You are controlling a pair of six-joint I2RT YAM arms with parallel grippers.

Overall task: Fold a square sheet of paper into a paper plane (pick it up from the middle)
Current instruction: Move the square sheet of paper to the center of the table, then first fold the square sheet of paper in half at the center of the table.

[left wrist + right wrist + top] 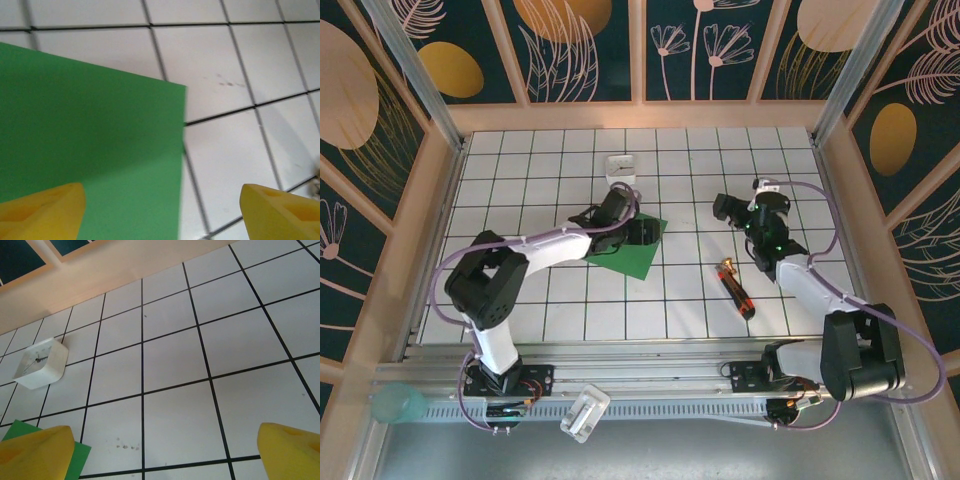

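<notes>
- While the square sheet of paper (625,255) lies flat on the tiled table (520,190), a little left of centre, we see no crease in it. By our reading the folding hasn't begun, and every fold of the plane is left to make.
- Over it hangs the left gripper (160,212), yellow fingers spread wide with nothing between them. One fingertip sits above the green, the other is out over bare tiles, and the sheet's corner is just ahead.
- We judge this to be the approach to the pick-up, and the gripper looks nearer the sheet's edge than its middle.
- Off to the right, well apart from the paper, the right gripper (164,452) gapes just as wide and holds nothing.
- Further out we have a small white box (620,166) near the far wall and a red-and-black screwdriver (735,288) beside the right arm.
- Some of it is hard to call. From above, the left wrist covers part of the sheet, and the wrist camera cuts off its left and lower sides. The fingertips don't touch the paper but hover above it.
</notes>
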